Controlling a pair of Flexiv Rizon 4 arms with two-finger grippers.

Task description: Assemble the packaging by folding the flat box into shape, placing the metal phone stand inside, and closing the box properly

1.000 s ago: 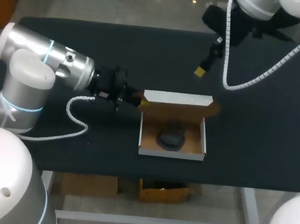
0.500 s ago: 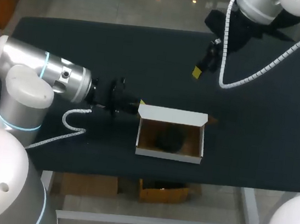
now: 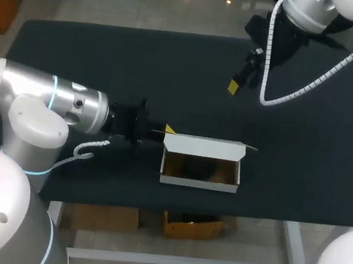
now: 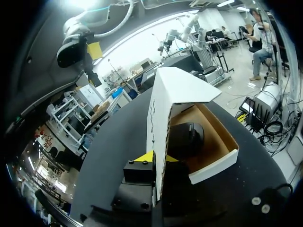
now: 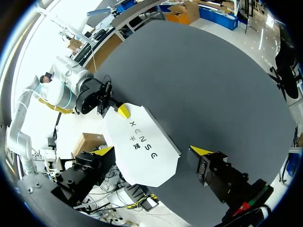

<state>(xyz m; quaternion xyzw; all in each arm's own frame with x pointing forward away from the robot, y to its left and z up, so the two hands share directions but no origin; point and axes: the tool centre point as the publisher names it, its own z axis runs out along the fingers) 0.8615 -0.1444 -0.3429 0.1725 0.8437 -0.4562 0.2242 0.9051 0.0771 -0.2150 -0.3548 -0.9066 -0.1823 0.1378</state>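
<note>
Pinching the lid (image 4: 182, 87) edge-on, the left end effector (image 4: 158, 157) holds it half-raised over the box (image 3: 199, 182) on the bench (image 3: 108, 58), phone stand (image 4: 187, 137) inside. The right end effector (image 3: 234, 86) hangs wide open, empty, well apart. Risk: that thin grip slips, or the lid jams on the stand.

The head camera looked down from above and behind the robot, taking in most of the black table (image 3: 109, 51) from near edge to far edge. The left wrist camera sat low and very close behind the cardboard box (image 4: 182, 87), facing along it toward the table's right end. The right wrist camera hung well above the table, facing down; all three views shared the box by the near edge.
</note>
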